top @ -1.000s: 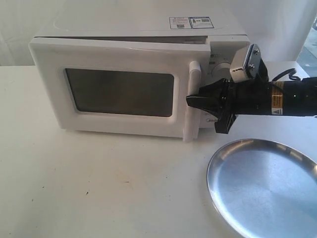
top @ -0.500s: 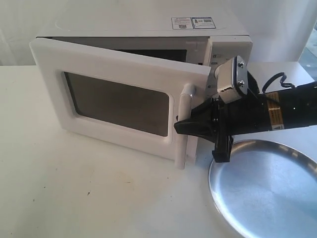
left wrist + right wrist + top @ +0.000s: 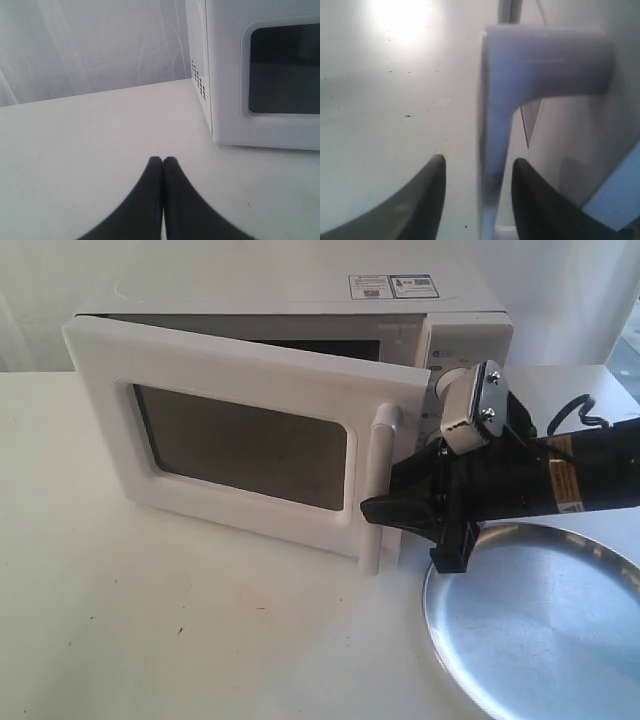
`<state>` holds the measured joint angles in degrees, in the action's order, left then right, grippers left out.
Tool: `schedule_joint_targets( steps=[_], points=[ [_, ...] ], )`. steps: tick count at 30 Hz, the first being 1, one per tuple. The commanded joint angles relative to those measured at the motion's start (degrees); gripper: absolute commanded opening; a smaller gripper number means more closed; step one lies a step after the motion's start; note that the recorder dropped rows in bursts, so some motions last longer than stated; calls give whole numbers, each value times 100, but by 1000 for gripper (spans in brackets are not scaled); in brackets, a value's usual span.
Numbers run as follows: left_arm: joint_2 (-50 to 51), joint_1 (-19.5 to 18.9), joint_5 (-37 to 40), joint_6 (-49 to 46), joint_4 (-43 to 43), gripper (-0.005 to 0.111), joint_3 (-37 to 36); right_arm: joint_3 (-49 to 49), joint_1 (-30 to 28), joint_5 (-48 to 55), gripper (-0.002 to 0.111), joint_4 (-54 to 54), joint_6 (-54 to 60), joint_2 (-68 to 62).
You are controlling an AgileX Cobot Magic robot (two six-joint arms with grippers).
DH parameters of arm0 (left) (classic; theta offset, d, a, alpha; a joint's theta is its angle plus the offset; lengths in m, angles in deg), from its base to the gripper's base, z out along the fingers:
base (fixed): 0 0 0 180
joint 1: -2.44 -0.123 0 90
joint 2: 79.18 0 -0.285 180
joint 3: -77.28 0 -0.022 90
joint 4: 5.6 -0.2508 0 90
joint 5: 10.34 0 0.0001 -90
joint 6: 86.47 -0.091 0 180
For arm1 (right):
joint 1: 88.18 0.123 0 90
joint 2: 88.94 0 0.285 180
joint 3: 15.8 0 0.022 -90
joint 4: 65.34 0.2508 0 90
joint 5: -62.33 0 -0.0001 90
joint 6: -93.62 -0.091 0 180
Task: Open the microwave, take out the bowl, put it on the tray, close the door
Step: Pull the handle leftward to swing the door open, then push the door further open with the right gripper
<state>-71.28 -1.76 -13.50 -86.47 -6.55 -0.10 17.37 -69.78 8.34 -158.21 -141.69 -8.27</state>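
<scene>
Right claw (image 3: 480,160): its two black, smooth, tapering fingers (image 3: 427,200) are standing spread apart and straddling the door's handle (image 3: 378,490), a white plastic bar with rounded corners; one finger is sitting close against the bar, the other is showing a gap, so the claw is hooking rather than pinching. A boxy grey-white camera housing (image 3: 470,400) is riding on top of the black wrist. The door (image 3: 240,370), flat white plastic framing a dark glossy rectangular window (image 3: 240,445), is hanging ajar, its handle edge swung out from the body and its far edge hinged at the other side. The microwave (image 3: 300,295) is standing on the matte white table (image 3: 180,620), with printed stickers (image 3: 390,286) on its top; the cavity is showing only as a dark strip above the door. The tray (image 3: 540,630), round brushed steel with a low rim, is lying on the table just beside the microwave, under the right arm. Left claw (image 3: 163,160): black fingertips are pressing together on nothing, held well back from the microwave's vented side wall (image 3: 198,80).
</scene>
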Motion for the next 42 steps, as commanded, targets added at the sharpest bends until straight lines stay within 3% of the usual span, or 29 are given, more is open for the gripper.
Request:
schedule_joint_targets(
  steps=[1,11,14,17,21,25,27,33,36,42],
  points=[
    [-12,23,-21,0,45,0,16,40,-22,400,42,92,-336,174],
    [-12,23,-21,0,45,0,16,797,-22,1332,34,55,-822,1439],
    [-12,23,-21,0,45,0,16,1042,-22,2254,23,55,-1214,1935],
    [-12,23,-21,0,45,0,16,1144,-22,2978,1,222,-1241,2248],
    [-12,23,-21,0,45,0,16,1144,-22,3374,0,1675,-193,2259],
    [-12,23,-21,0,45,0,16,1144,-22,2451,0,3766,2014,1996],
    [-12,23,-21,0,45,0,16,1144,-22,1952,0,4395,2571,1743],
    [-12,23,-21,0,45,0,16,1153,-12,1592,0,4627,3006,863],
    [-12,23,-21,0,45,0,16,1153,-12,872,0,5164,3409,376],
    [-12,23,-21,0,45,0,16,1153,-12,249,0,5219,3554,99]
  ],
)
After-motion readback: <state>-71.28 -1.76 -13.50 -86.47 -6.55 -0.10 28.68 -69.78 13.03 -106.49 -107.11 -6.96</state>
